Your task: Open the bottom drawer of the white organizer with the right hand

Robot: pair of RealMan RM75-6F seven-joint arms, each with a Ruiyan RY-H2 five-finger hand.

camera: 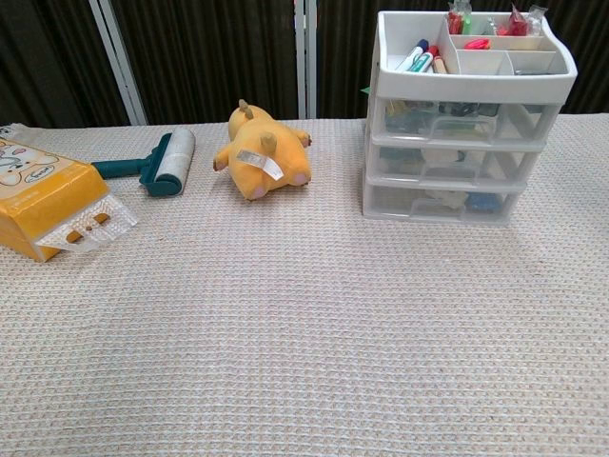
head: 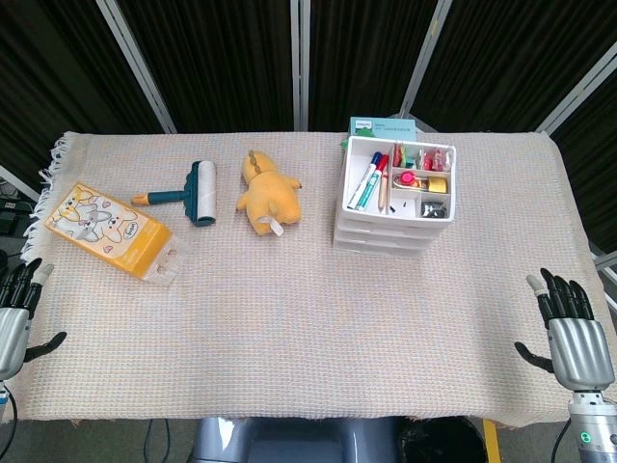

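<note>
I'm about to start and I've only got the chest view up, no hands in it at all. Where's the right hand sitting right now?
Observer: The right hand is at the near right edge of the table, fingers apart and holding nothing, well short of the organizer.
Operator: And the left hand?
Observer: The left hand is at the near left edge, also holding nothing, nearer than the orange box.
Operator: Anything behind the organizer I can't see?
Observer: Yes, something flat and teal lies right behind it on the cloth.
Operator: Is the bottom drawer out at all?
Observer: From above the drawer fronts line up, so it looks closed.
</note>
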